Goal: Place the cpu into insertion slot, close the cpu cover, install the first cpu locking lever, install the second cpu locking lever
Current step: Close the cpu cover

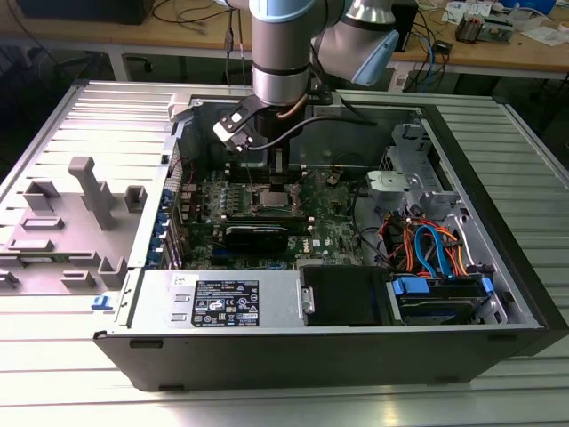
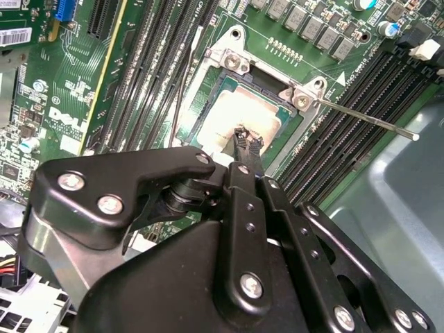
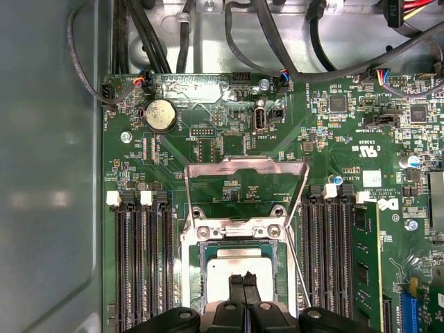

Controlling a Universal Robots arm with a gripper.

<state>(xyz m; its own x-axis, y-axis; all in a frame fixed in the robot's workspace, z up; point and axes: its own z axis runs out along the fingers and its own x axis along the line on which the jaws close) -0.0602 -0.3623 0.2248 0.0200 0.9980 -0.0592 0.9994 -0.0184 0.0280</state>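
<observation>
The cpu (image 3: 247,265) lies flat, its pale silver face up, inside the insertion slot (image 2: 232,61) on the green board. My gripper (image 3: 244,283) hovers just over the chip's middle; its thin black fingertips (image 2: 243,137) are pressed together with nothing between them. The cpu cover (image 3: 246,165), a silvery frame with a square cut-out, stands swung open on one side of the socket. A thin locking lever (image 2: 368,118) sticks out sideways from the socket corner, unlatched. In the exterior view the gripper (image 1: 277,169) hangs over the cpu (image 1: 273,200) in the middle of the case.
Long black memory slots (image 3: 142,263) flank the socket on both sides. A black card (image 1: 256,233) lies in front of it. Orange and blue cables (image 1: 427,249) fill the exterior view's right. Case walls enclose the board. Grey fixtures (image 1: 89,191) stand outside, on the exterior view's left.
</observation>
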